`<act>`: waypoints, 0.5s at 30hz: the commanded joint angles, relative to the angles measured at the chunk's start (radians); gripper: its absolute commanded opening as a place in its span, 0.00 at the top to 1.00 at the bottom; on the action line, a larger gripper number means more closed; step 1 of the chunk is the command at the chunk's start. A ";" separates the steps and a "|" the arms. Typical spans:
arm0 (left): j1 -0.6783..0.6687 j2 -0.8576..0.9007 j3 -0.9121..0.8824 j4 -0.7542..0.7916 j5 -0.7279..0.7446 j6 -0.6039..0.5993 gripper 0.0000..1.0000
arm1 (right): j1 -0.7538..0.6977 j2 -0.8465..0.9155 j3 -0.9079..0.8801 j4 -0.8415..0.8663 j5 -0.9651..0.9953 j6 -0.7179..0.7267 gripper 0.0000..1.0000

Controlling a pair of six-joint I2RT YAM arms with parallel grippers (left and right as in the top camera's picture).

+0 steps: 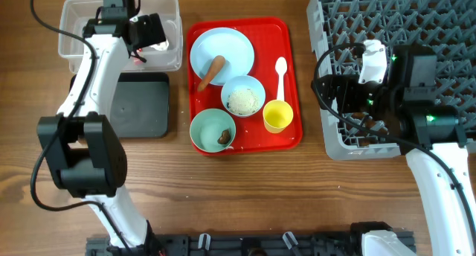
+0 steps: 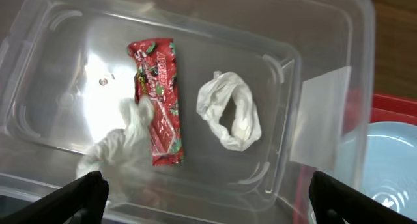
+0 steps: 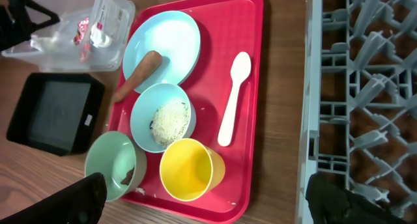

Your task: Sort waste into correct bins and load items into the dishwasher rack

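Note:
My left gripper [image 1: 152, 33] hangs open and empty over the clear tub [image 1: 74, 18]. In the left wrist view the gripper [image 2: 208, 198] is above the tub [image 2: 326, 55], which holds the red snack wrapper [image 2: 158, 103] and crumpled white scraps [image 2: 229, 110]. My right gripper [image 1: 338, 96] is open and empty at the left edge of the grey rack [image 1: 416, 33], to the right of the yellow cup [image 3: 189, 168]. On the red tray [image 1: 290, 77] are the light blue plate [image 1: 230, 48] with the carrot [image 1: 213, 71], the blue bowl [image 1: 243, 97] of rice [image 3: 171, 122], the mint bowl [image 1: 208, 126] with a brown lump [image 1: 223, 138], and the white spoon [image 1: 280, 76].
The black shallow tub [image 1: 137, 103] sits in front of the clear tub, left of the tray. The rack fills the right side of the table. Bare wood lies along the front edge.

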 commanded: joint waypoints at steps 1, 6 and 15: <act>-0.005 -0.062 0.007 -0.008 0.019 -0.013 0.00 | 0.007 0.002 0.021 -0.017 0.006 0.035 0.00; -0.010 -0.102 0.007 -0.039 0.021 -0.013 0.00 | 0.007 0.002 0.021 -0.019 0.007 0.029 0.00; -0.108 -0.354 0.007 -0.260 0.024 -0.009 0.00 | 0.007 0.002 0.021 -0.012 0.011 0.029 0.00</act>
